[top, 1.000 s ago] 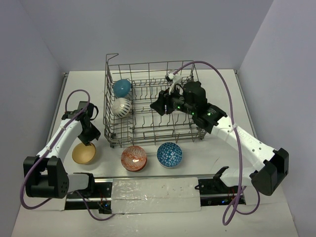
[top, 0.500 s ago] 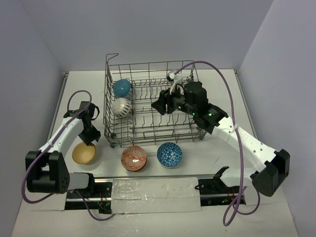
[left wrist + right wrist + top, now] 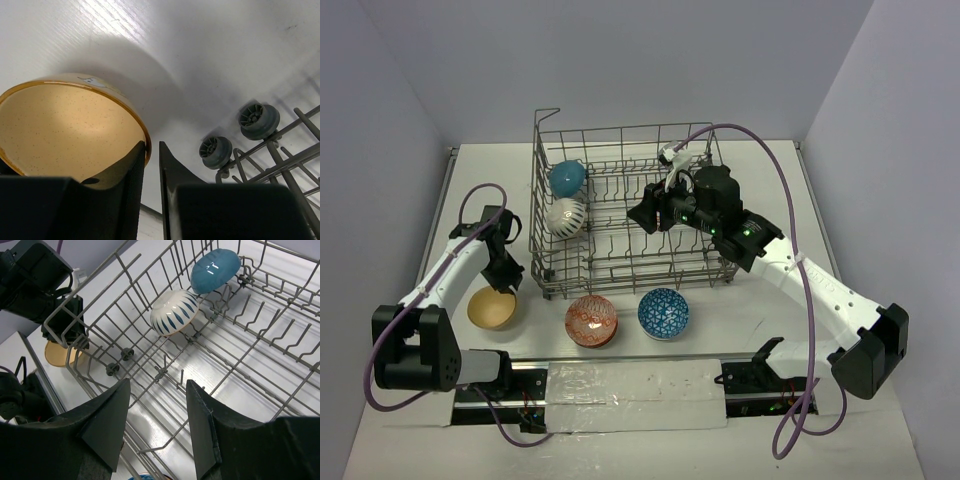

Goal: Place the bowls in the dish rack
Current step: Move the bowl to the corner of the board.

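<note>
The white table (image 3: 740, 330) is closed in by pale grey walls on the left, far and right sides, and its matte surface has free strips on both sides of the dish rack (image 3: 630, 275). The rack stands in the far middle of the table, with its raised handle at the far left corner. The right half of the rack holds no bowl. At the left end of the rack a teal bowl (image 3: 567, 178) and a white bowl with blue marks (image 3: 566, 216) stand on edge between the tines, one just behind the other. In front of the rack, near its front wall, a red bowl (image 3: 591, 320) and a blue patterned bowl (image 3: 663, 313) sit close together on the table. A yellow bowl (image 3: 491, 309) sits near the left corner of the rack. The left gripper (image 3: 151, 165) is closing on its rim, one finger inside and one outside. The right gripper (image 3: 157, 415) hangs spread over the middle of the rack and holds nothing. Two small grey wheels (image 3: 215, 152) of the rack lie just beside the yellow bowl.
</note>
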